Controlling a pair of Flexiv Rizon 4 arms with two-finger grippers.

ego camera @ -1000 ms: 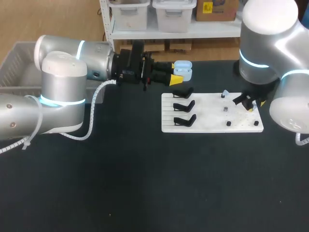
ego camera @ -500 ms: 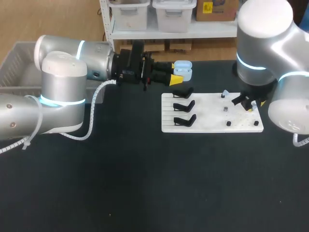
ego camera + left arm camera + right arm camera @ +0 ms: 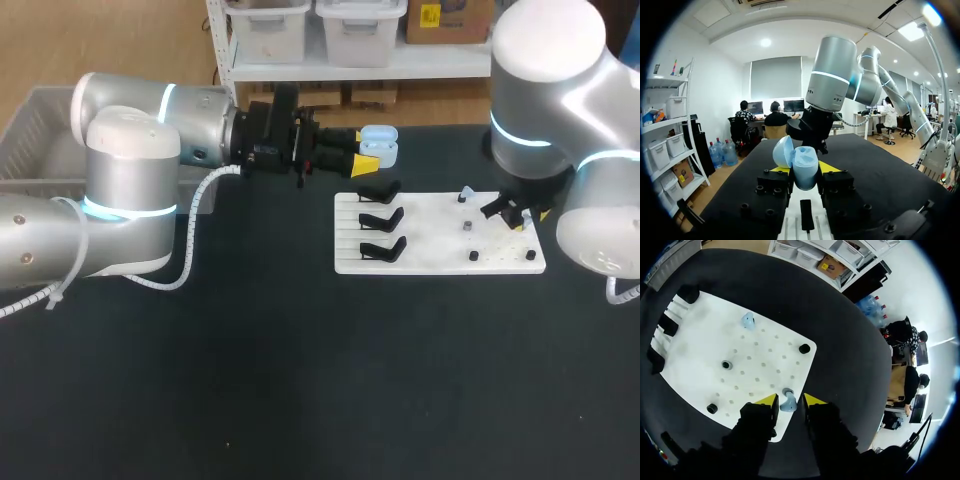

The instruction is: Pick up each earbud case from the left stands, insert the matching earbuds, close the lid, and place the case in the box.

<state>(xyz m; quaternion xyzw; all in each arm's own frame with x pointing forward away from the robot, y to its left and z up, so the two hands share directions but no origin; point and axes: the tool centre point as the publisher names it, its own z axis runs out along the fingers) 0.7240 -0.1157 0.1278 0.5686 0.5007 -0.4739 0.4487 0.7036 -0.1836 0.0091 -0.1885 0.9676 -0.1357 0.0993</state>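
My left gripper (image 3: 362, 150) is shut on a light blue earbud case (image 3: 378, 145) with its lid open, held in the air behind the white board (image 3: 440, 258). In the left wrist view the case (image 3: 805, 169) sits between the fingers of the left gripper (image 3: 805, 172), with the lid (image 3: 783, 151) tipped to one side. Three black stands (image 3: 381, 218) on the board's left are bare. My right gripper (image 3: 788, 401) hangs over the board's right side, shut on a pale blue earbud (image 3: 788, 402) on its peg between the tips. A second earbud (image 3: 748, 320) stands farther ahead.
A grey bin (image 3: 40, 140) sits at the table's far left behind my left arm. Small dark pegs (image 3: 804, 348) stick up from the perforated board (image 3: 700, 340). Black table surface (image 3: 300, 380) spreads in front of the board.
My right arm's upper part has shifted slightly to the left, while its gripper stays over the board's right side. The left arm and the case have held still.
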